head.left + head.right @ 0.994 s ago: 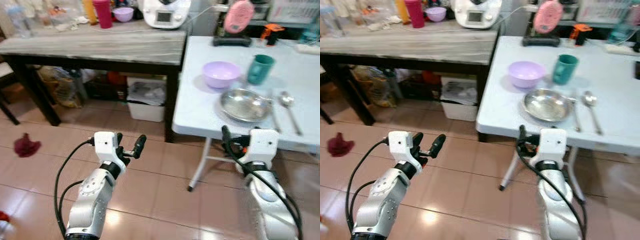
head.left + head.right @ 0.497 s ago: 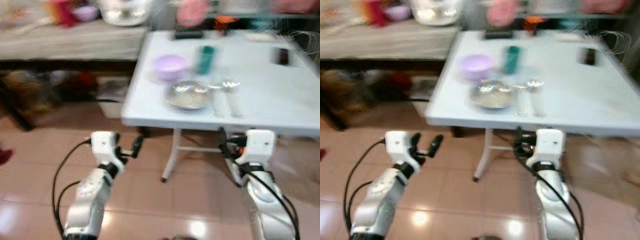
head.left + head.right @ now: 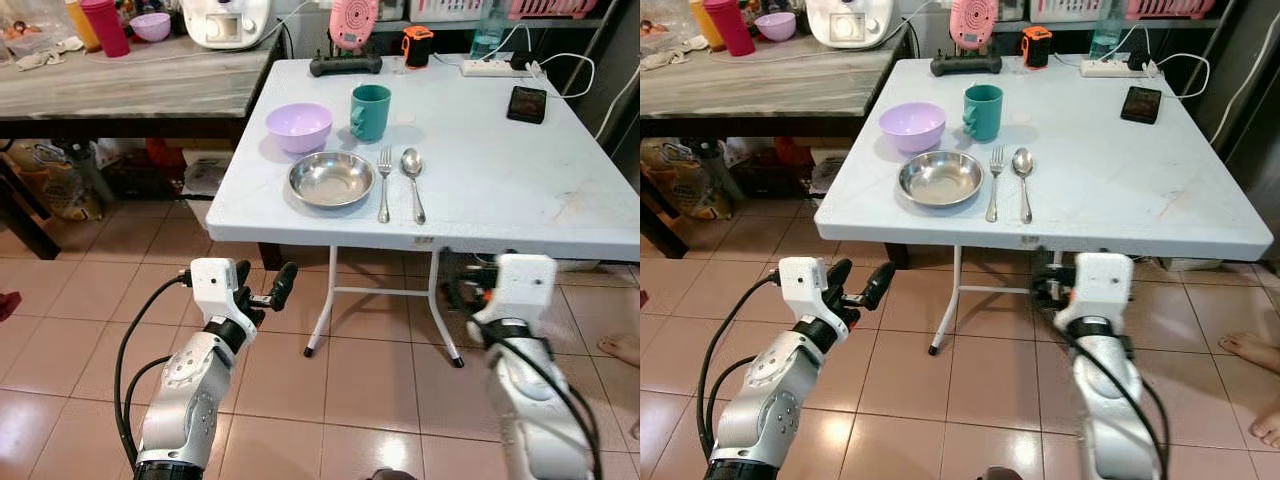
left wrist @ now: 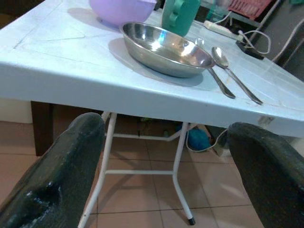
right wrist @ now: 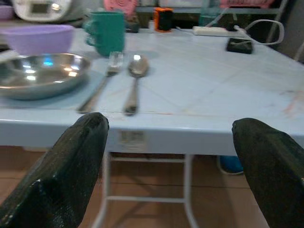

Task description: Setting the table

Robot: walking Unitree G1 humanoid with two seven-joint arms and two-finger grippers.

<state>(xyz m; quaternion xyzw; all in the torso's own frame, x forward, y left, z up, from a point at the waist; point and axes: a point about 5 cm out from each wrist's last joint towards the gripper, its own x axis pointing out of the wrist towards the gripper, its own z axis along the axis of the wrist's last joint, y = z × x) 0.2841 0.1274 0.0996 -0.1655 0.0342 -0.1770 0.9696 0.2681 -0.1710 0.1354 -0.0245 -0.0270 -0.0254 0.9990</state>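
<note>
Both tools, left tool and right tool, hang spread wide, empty, below the white surface edge. On it: empty steel plate, fork, spoon; beyond, empty purple bowl, teal mug.

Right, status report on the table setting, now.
Left gripper open, empty, below table edge. Right gripper open, empty. Plate, bowl, cup, fork, spoon laid out. Nothing blocking.

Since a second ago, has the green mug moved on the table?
No. The green mug still stands beside the purple bowl, behind the steel plate; only the camera shifted.
</note>
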